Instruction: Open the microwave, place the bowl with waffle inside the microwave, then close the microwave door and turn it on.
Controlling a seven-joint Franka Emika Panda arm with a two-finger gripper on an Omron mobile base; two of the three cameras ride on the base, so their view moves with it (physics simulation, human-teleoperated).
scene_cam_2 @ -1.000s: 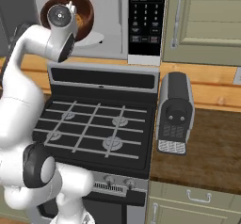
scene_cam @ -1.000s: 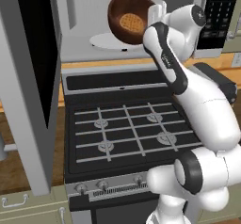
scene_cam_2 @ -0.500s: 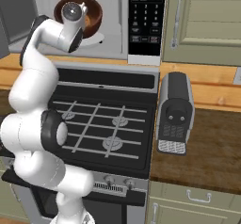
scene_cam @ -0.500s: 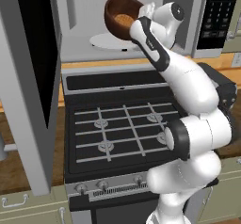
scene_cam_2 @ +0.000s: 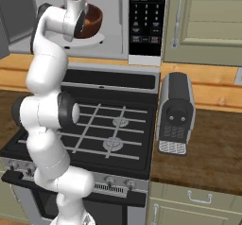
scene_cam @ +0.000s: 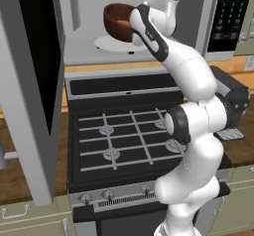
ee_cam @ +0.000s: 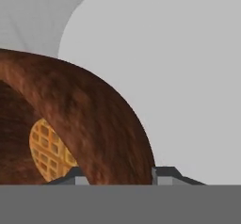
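Lowering gently is my aim: tool (ee_cam: 117, 173) pinching the bowl (scene_cam: 119, 21) wall, waffle (ee_cam: 47, 150) inside, hanging above the turntable (ee_cam: 179, 77); keep it level.

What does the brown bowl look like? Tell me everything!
The bowl is round, thick-walled and dark reddish-brown, like wood. It hangs inside the open microwave, just above the white turntable plate. The gripper pinches its wall, one finger inside, one outside. A golden waffle with a grid pattern lies in its bottom.
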